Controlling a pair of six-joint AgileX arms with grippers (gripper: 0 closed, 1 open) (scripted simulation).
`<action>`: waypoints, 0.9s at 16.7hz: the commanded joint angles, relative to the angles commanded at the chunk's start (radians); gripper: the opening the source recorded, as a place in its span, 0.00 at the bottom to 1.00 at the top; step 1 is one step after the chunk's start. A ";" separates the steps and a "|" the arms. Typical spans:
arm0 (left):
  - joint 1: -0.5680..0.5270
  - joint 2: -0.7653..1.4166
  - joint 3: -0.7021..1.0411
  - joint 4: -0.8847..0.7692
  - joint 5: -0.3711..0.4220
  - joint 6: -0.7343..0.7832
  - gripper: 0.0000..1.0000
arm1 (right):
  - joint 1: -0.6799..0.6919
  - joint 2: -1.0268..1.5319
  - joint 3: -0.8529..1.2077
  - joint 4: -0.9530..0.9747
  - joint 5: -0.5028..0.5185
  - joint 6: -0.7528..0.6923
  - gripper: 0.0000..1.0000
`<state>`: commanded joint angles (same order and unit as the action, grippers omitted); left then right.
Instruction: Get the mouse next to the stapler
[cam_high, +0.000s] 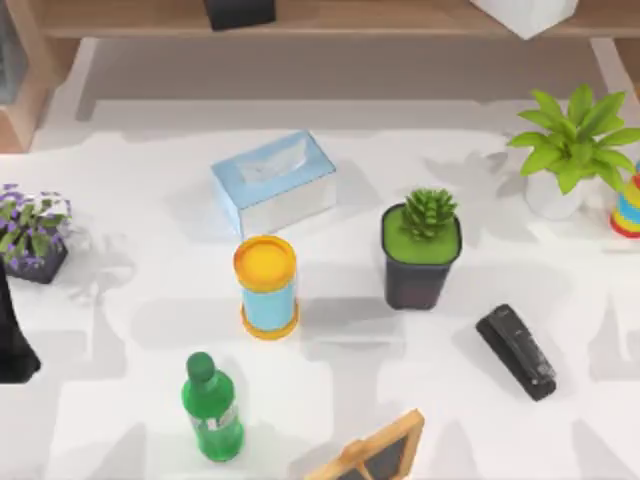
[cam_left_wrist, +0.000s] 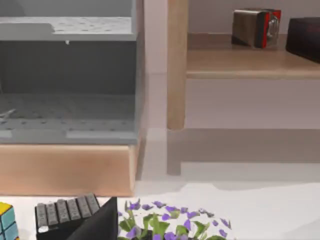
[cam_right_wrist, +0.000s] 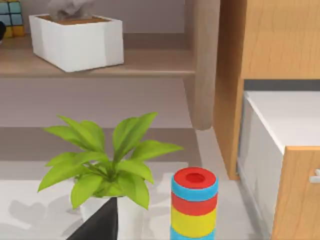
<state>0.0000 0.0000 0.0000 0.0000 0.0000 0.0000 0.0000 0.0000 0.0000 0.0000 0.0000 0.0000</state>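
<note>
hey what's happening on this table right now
Nothing is being handled at this moment. The black stapler lies untouched on the white table toward the right, just right of the square black plant pot. The left arm sits at the table's left edge by the purple flowers. A tissue box, a yellow-lidded can and a green bottle stand around.

My left arm (cam_high: 12, 335) shows as a dark shape at the 9 o'clock edge of the top view, low over the surface. In the left wrist view, a dark bit of the left end effector (cam_left_wrist: 97, 225) pokes up. In the right wrist view, a dark bit of the right end effector (cam_right_wrist: 97, 225) pokes up too.
</note>
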 joint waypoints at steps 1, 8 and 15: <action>0.000 0.000 0.000 0.000 0.000 0.000 1.00 | 0.000 0.000 0.000 0.000 0.000 0.000 1.00; 0.000 0.000 0.000 0.000 0.000 0.000 1.00 | -0.036 0.171 0.195 -0.117 -0.013 0.004 1.00; 0.000 0.000 0.000 0.000 0.000 0.000 1.00 | -0.124 0.699 0.748 -0.442 -0.007 0.002 1.00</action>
<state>0.0000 0.0000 0.0000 0.0000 0.0000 0.0000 -0.1239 0.6992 0.7484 -0.4424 -0.0068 0.0018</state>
